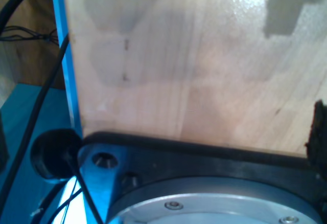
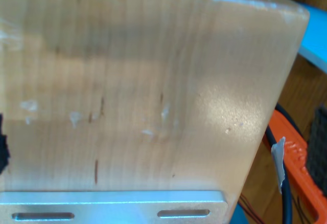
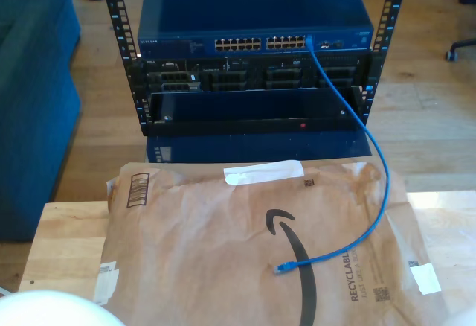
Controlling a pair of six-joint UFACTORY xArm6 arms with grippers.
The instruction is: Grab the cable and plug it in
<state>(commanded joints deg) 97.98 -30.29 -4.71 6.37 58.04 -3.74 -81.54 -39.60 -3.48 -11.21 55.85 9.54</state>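
One cable (image 3: pixel 370 164) runs from a port at the right end of the blue switch (image 3: pixel 253 15) in the exterior view, down over the brown paper mailer (image 3: pixel 223 244), and its free plug (image 3: pixel 281 269) lies loose on that mailer. My two wrist views look at bare wooden surface (image 1: pixel 194 81) instead, with black cables at the side of each. My first gripper and my second gripper both stand wide open.
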